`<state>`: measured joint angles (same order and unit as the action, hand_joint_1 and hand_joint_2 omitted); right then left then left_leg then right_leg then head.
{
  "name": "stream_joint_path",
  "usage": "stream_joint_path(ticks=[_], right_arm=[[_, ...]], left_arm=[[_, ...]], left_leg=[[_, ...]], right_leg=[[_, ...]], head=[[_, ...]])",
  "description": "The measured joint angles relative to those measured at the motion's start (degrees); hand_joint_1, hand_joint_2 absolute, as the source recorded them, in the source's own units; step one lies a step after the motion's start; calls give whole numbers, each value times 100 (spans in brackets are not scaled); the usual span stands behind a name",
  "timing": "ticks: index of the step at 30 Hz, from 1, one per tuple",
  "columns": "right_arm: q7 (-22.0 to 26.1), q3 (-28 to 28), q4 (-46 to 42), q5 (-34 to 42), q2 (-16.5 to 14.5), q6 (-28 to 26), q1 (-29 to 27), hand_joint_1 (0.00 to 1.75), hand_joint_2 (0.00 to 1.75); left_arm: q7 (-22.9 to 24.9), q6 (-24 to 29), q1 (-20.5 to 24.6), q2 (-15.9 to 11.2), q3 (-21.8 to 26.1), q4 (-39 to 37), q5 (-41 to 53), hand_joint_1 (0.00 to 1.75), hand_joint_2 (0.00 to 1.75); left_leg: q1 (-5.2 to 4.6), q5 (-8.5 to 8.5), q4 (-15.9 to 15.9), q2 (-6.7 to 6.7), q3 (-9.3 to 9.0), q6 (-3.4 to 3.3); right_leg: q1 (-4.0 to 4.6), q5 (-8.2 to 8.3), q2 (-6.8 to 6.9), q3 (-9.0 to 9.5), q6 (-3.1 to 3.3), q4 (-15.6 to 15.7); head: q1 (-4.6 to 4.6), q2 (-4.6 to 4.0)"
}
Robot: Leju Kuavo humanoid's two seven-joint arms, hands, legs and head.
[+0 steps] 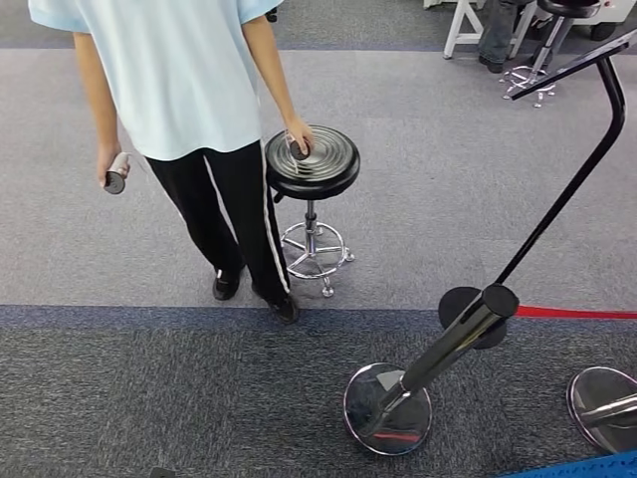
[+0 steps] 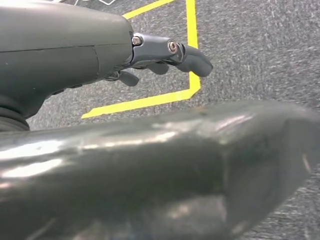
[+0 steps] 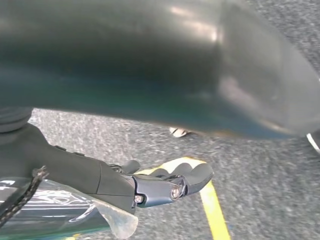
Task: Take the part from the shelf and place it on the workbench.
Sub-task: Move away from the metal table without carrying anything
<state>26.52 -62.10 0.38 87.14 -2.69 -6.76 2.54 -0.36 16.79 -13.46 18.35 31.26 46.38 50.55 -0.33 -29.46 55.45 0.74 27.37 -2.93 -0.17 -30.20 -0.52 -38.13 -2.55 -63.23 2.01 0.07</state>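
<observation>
Grey carpet (image 2: 264, 45) below, left hand (image 2: 158, 55) hanging empty, fingers loosely apart, right hand (image 3: 166, 185) likewise

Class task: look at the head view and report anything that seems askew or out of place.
The chrome-based barrier post only looks slanted from above; it stands upright on its round base. Beside it, the stool stands upright with a person's hand on its seat.

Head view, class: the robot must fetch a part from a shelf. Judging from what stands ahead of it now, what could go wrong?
1. A person stands directly ahead, one hand on a black stool; walking forward risks a collision.
2. Chrome post bases and a red belt lie close by; a foot could catch them.
3. Neither shelf nor part is visible, so the robot may need to turn among these obstacles.
</observation>
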Motion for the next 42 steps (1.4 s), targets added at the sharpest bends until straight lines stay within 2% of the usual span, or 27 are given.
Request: stream_joint_path(ticks=[1, 2, 3, 4, 5, 6, 7, 8, 9, 10, 12, 13, 14, 16, 17, 18, 19, 20, 21, 23, 24, 25, 28, 29, 32, 35, 42], right_arm=[[4, 0, 0, 1, 0, 2, 3, 0, 0], [8, 0, 0, 1, 0, 4, 4, 0, 0], [9, 0, -1, 1, 0, 5, 4, 0, 0], [9, 0, -1, 1, 0, 3, 4, 0, 0], [9, 0, -1, 1, 0, 1, 3, 0, 0], [8, 0, -1, 1, 0, -2, 7, 0, 0], [6, 0, -1, 1, 0, -5, 15, 0, 0], [4, 0, -1, 1, 0, -7, 27, 0, 0], [2, 0, -1, 1, 0, -9, 36, 0, 0], [-2, 1, -1, 1, 0, -11, 38, 0, 0], [-10, 1, -1, 1, -3, -11, 23, 0, 0], [-13, 2, -1, 1, -6, -10, 19, 0, 0], [-13, 2, -1, 1, -9, -10, 19, 0, 0], [-12, 2, -1, 1, -11, -10, 26, 0, 0], [-12, 2, -1, 1, -11, -10, 26, 0, 0], [-12, 2, -1, 1, -11, -10, 25, 0, 0], [-11, 2, -1, 1, -11, -9, 24, 0, 0], [-11, 1, -1, 1, -11, -8, 25, 0, 0], [-10, 1, -1, 1, -11, -7, 27, 0, 0], [-9, 2, -1, 1, -18, -5, 28, 0, 0], [-8, 2, -1, 1, -21, -5, 29, 0, 0], [-6, 2, -1, 1, -24, -5, 32, 0, 0], [-2, 1, -1, 1, -24, -5, 33, 0, 0], [-1, 1, -1, 1, -24, -5, 32, 0, 0], [-1, 0, -1, 1, -24, -10, 28, 0, 0], [-1, 0, -1, 1, -25, -40, 23, 0, 0], [-1, 0, -1, 0, -27, -86, 22, 0, 0]], left_arm=[[-16, -2, -1, 0, 2, 2, 17, 0, 0], [-31, -4, -2, 1, 5, 2, 32, 0, 0], [-43, -6, -2, 1, 9, 2, 45, 0, 0], [-51, -7, -3, 1, 10, 2, 53, 0, 0], [-59, -8, -3, 1, 10, 1, 57, 0, 0], [-66, -9, -3, 1, 11, 1, 62, 0, 0], [-71, -9, -3, 1, 11, 0, 66, 0, 0], [-78, -10, -3, 1, 11, 0, 74, 0, 0], [-84, -12, -3, 1, 11, 0, 85, 0, 0], [-90, -15, -3, 1, 11, 0, 98, 0, 0], [-100, -19, -4, -1, 13, -1, 120, 0, 0], [-104, -19, -5, -2, 14, -1, 126, 0, 0], [-105, -18, -6, -3, 16, -2, 132, 0, 0], [-107, -18, -7, -5, 17, -2, 143, 0, 0], [-107, -18, -7, -6, 18, -2, 148, 0, 0], [-107, -18, -7, -6, 19, -2, 152, 0, 0], [-107, -18, -7, -6, 19, -2, 157, 0, 0], [-108, -18, -6, -6, 20, -2, 161, 0, 0], [-110, -18, -6, -6, 20, -2, 164, 0, 0], [-117, -18, -7, -7, 19, -2, 167, 0, 0], [-121, -17, -7, -7, 19, -2, 167, 0, 0], [-123, -16, -7, -6, 19, -2, 167, 0, 0], [-124, -16, -11, 1, 24, -2, 167, 0, 0], [-124, -16, -13, 2, 25, -2, 167, 0, 0], [-124, -16, -14, 3, 26, -2, 167, 0, 0], [-124, -15, -14, 3, 25, -2, 166, 0, 0], [-124, -14, -14, 3, 24, -2, 165, 0, 0]], left_leg=[[-2, 61, 2, 9, 83, -10], [-5, 122, 5, 23, 168, -7], [-7, 185, 9, 38, 252, 0], [-8, 246, 14, 50, 334, 10], [-8, 307, 20, 58, 414, 23], [-7, 363, 30, 62, 477, 41], [-15, 408, 48, 63, 533, 65], [-23, 452, 70, 65, 574, 93], [-29, 491, 88, 70, 593, 122], [-31, 529, 99, 76, 609, 154], [-15, 559, 123, 70, 626, 220], [-6, 453, 204, 48, 660, 254], [1, 250, 379, 21, 719, 287], [17, -330, 1047, -17, 904, 335], [22, -541, 1418, -21, 981, 346], [23, -630, 1687, -21, 1005, 347], [23, -588, 1761, -21, 938, 338], [21, -451, 1619, -22, 773, 320], [16, -278, 1278, -25, 513, 291], [-4, -118, 442, -37, -26, 217], [-17, -122, 147, -43, -190, 187], [-22, -166, -19, -47, -255, 180], [-35, -174, -113, -47, -229, 200], [-47, -160, -108, -45, -221, 187], [-76, -119, -89, -31, -192, 132], [-90, -78, -61, -24, -136, 106], [-93, -74, -47, -24, -118, 100]], right_leg=[[-3, -278, 4, -97, -24, -377], [-6, -456, 7, -153, -43, -733], [-7, -502, 9, -144, -57, -966], [-7, -427, 12, -42, -63, -1007], [-8, -274, 18, 183, -61, -802], [-9, -134, 28, 494, -55, -427], [-6, -83, 41, 874, -42, 65], [-2, -98, 49, 1197, -14, 522], [6, -151, 54, 1392, 17, 826], [19, -200, 53, 1484, 53, 995], [24, -165, 62, 1416, 144, 1021], [20, -122, 72, 1377, 200, 1019], [15, -69, 82, 1329, 252, 1026], [23, 43, 91, 1197, 313, 1020], [33, 96, 91, 1121, 319, 1008], [45, 146, 91, 1041, 321, 988], [55, 192, 90, 964, 320, 959], [64, 234, 86, 889, 315, 923], [70, 269, 78, 821, 308, 882], [82, 323, 66, 711, 277, 816], [88, 349, 65, 673, 254, 796], [98, 351, 67, 637, 250, 775], [102, 332, 72, 543, 337, 753], [90, 347, 70, 525, 330, 766], [60, 458, 57, 526, 228, 786], [47, 558, 52, 514, 173, 787], [45, 566, 53, 502, 173, 787]], head=[[6, 0], [6, 0], [4, 0], [6, 0], [5, 0], [6, 0], [7, 0], [5, 0], [9, 0], [14, 1], [25, 1], [17, 1], [4, 0], [-20, 0], [-23, 0], [-22, 0], [-22, 0], [-21, 0], [-21, 0], [-20, 0], [-20, 0], [-18, 0], [-4, 0], [-2, 0], [-4, 0], [-4, 0], [-5, 0]])
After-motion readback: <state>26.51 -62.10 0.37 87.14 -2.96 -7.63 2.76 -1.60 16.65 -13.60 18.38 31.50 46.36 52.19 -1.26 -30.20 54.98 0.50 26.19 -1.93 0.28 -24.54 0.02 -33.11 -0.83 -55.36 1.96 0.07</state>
